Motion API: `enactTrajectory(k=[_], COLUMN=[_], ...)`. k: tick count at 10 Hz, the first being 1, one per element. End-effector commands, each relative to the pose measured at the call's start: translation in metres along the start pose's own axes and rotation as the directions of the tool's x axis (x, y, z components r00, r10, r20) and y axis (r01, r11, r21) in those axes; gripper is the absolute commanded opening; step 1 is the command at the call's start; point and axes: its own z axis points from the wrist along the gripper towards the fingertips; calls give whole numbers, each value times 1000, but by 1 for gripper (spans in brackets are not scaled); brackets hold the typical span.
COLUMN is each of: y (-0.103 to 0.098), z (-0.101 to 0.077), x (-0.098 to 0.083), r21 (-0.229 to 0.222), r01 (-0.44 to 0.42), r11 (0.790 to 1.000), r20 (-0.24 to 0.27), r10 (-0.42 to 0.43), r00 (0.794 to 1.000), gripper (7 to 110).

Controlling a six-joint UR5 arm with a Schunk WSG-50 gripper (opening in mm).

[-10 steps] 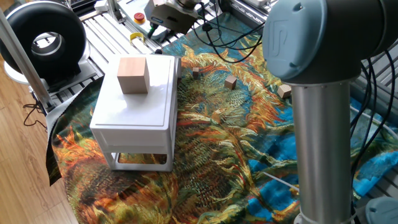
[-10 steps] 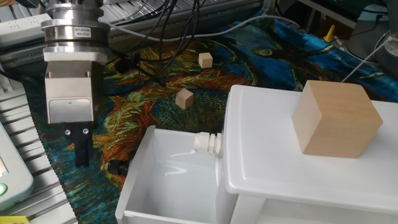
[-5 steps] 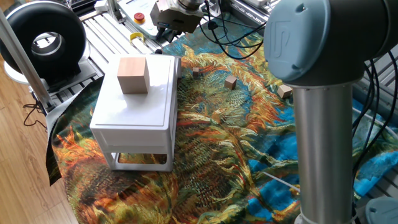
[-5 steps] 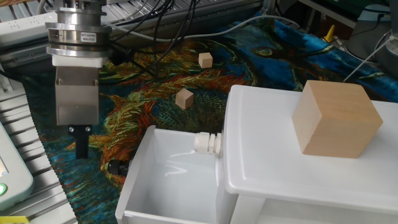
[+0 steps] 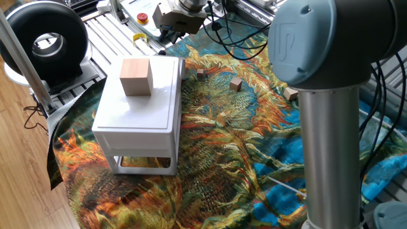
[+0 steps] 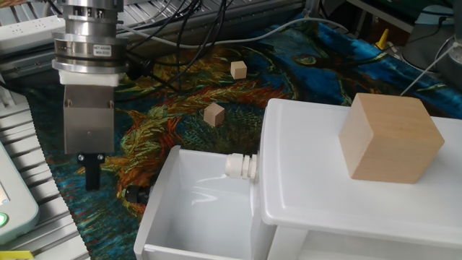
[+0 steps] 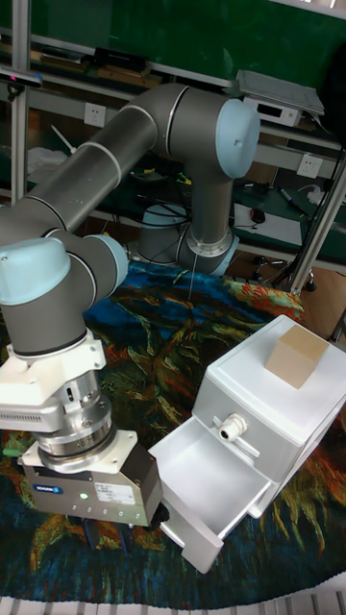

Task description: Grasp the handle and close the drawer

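Drawer [image 6: 189,209] pulled open, claw [image 6: 92,172] hanging beside its front.
Its handle isn't visible, presumably on the hidden front face; the claw is partly spread. Descending blind, it may strike the drawer's rim and shove the cabinet [image 6: 346,188] across the cloth.

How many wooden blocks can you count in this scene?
4: a large cube on the white cabinet, and three small blocks on the patterned cloth. Others may be hidden.
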Motion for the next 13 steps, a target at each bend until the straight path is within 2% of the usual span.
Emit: enactTrajectory(k=[1,5,6,7,9,11,12,13], y=[-8,-5,7,30,61,53,53,52], z=[-6,-7,-13,-22,-29,-22,-21,-21], x=[-1,6,15,29,38,36,35,35], r21=[45,47,6,-63,-166,-146,-157,-154], r01=[-3,-24,-64,-132,-196,-173,-154,-128], r11=[999,999,998,989,966,974,976,980], r20=[6,-12,-34,-93,-150,-137,-131,-130], r10=[2,24,64,126,172,153,134,108], r00=[1000,1000,997,988,974,979,982,986], gripper=[44,44,44,22,22,22,22,44])
